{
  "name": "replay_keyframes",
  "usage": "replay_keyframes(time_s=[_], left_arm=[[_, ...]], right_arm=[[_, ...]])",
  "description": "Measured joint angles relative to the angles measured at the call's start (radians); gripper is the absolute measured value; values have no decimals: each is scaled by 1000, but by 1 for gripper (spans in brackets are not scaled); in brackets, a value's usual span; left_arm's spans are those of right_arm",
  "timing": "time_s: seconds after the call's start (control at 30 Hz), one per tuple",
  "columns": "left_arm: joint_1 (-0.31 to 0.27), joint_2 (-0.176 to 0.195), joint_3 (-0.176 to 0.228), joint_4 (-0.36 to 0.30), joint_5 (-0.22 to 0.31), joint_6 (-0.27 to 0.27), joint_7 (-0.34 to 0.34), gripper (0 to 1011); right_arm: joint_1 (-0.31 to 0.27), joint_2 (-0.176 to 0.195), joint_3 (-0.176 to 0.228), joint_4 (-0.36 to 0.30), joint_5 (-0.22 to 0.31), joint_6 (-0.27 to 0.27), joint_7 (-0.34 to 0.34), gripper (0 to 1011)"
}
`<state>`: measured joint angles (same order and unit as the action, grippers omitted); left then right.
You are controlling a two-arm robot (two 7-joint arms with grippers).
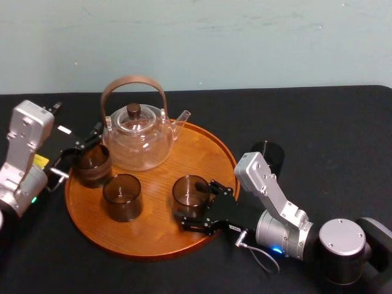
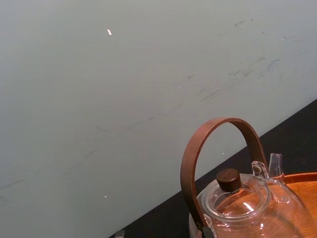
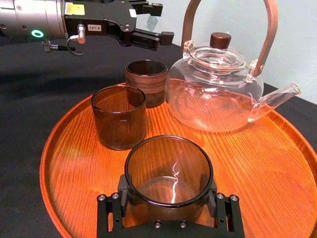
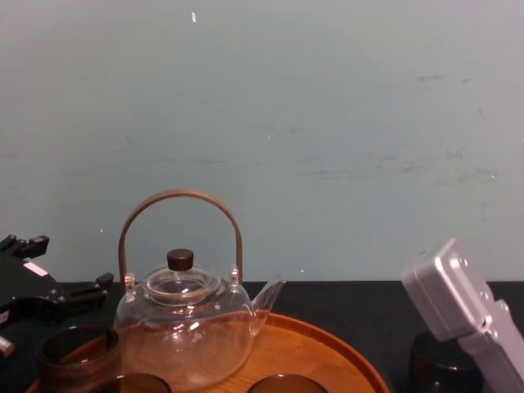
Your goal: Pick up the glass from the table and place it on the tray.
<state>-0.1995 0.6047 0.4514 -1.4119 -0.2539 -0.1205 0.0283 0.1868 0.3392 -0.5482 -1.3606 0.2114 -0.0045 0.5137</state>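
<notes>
- Right gripper (image 3: 168, 189): fingers pinch glass (image 3: 168, 168) from both sides (glass stands on tray (image 3: 277, 163)).
- Left gripper (image 3: 161, 22): fingers spread, near far glass (image 3: 146, 82).

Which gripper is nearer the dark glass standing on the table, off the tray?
Right. The right gripper is over the right side of the tray, and the dark glass stands just past that rim, behind its arm. The left gripper is at the far left rim.

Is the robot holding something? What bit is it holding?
Yes. The right gripper holds a glass by its lower sides, one finger on each side, while it stands on the tray. The left gripper holds nothing.
</notes>
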Motion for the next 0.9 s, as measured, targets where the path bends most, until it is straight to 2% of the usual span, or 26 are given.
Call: replay_keyframes(time_s=[0.1,0.27,0.53,0.9], left_arm=[[0,0,0,0,0,0,0,1001],[0,0,0,0,0,0,0,1002],[0,0,0,0,0,0,0,1001],[0,0,0,0,0,0,0,1001]], right_arm=[[-1,1,0,-2,0,0,0,905],[-1,1,1,-4,1,0,-1,1002],[-7,7,6,-14,5,-12,-3,1002],[-58,57,47,-139,26,-55,-10,1002]])
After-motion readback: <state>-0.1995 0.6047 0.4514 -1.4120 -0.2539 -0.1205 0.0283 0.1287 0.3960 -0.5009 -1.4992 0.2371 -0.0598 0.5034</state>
